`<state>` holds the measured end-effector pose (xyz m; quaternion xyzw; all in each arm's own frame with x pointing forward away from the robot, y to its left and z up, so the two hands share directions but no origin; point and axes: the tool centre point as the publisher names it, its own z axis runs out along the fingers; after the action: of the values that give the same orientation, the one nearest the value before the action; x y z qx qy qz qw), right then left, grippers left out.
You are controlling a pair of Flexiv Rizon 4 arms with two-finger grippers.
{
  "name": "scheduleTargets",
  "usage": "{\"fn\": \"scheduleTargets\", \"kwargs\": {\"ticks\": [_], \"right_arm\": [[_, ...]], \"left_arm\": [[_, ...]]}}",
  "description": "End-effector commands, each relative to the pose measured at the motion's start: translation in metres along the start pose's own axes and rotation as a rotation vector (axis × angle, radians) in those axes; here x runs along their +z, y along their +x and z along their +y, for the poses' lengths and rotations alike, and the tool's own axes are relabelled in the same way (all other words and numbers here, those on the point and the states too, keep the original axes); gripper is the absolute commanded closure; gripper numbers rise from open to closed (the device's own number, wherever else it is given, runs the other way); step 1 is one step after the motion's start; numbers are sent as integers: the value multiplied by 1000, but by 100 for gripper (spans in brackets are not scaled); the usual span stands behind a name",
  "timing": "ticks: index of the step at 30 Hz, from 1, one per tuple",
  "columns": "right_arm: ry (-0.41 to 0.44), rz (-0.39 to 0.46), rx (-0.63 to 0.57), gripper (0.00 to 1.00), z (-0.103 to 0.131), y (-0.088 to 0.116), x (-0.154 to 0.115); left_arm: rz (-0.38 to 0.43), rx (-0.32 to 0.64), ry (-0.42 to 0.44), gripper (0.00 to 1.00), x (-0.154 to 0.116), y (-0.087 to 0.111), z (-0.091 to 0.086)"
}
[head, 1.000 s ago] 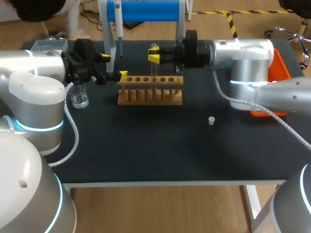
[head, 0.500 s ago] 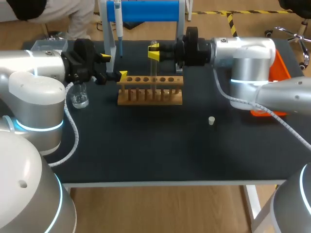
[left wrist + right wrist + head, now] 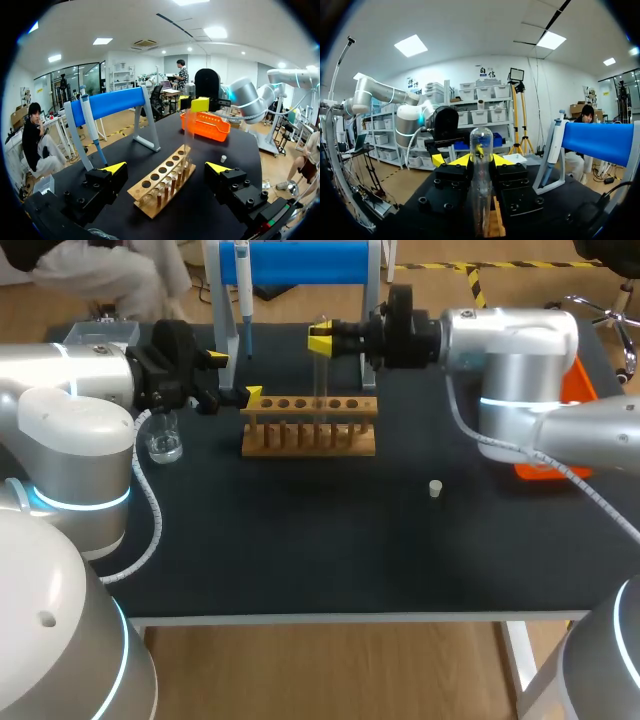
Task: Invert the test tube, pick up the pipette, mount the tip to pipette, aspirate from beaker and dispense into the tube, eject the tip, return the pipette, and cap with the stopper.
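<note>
From above, we see our right gripper (image 3: 320,340) pinching the top part of the test tube (image 3: 321,380). The tube is thin, clear glass and stands straight up over the wooden rack (image 3: 310,428), which has a row of round holes. Our left gripper (image 3: 235,377) sits just beside the rack's left end, fingers spread wide, holding nothing. This view shows the small clear beaker (image 3: 163,440) near our left arm. The little white stopper (image 3: 435,488) lies alone on the black table (image 3: 300,540). The pipette (image 3: 243,290) hangs on the blue stand (image 3: 310,260) at the back.

From the left wrist, the rack lies ahead of the wide-open fingers. The tube's low end reaches the rack, but we cannot tell if it sits in a hole. An orange basket (image 3: 205,125) with a net-like wall stands behind.

From the right wrist, we see the tube up close, smooth and see-through. Its round closed end points up, and both fingers press its sides.
</note>
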<state>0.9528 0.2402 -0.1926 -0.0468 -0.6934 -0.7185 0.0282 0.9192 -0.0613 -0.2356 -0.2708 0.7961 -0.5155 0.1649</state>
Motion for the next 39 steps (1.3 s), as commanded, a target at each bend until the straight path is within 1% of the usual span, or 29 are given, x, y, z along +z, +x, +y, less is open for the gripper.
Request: {"fn": "scheduleTargets", "kwargs": {"ticks": [1, 23, 26, 28, 29, 31, 33, 35, 37, 39], "right_arm": [[4, -10, 1, 100, 5, 8, -7], [4, -10, 1, 100, 5, 8, -7], [48, -33, 179, 100, 7, 3, -6], [56, -71, 277, 100, 9, 0, -5], [72, -73, 372, 100, 10, -2, -5], [89, -101, 482, 100, 11, -3, -7], [138, -96, 609, 100, 10, -2, -8], [176, -136, 722, 100, 8, -3, -8], [190, -142, 843, 100, 7, -7, -7], [192, -179, 948, 100, 7, -6, -8]], "left_arm": [[-2, -1, 2, 0, 0, 0, 0], [-2, -1, 2, 0, 0, 0, 0], [-2, -1, 2, 0, 0, 0, 0], [-2, -1, 2, 0, 0, 0, 0], [-2, -1, 2, 0, 0, 0, 0], [-2, -1, 2, 0, 0, 0, 0], [-2, -1, 2, 0, 0, 0, 0], [-2, -1, 2, 0, 0, 0, 0], [-2, -1, 2, 0, 0, 0, 0], [-2, -1, 2, 0, 0, 0, 0]]}}
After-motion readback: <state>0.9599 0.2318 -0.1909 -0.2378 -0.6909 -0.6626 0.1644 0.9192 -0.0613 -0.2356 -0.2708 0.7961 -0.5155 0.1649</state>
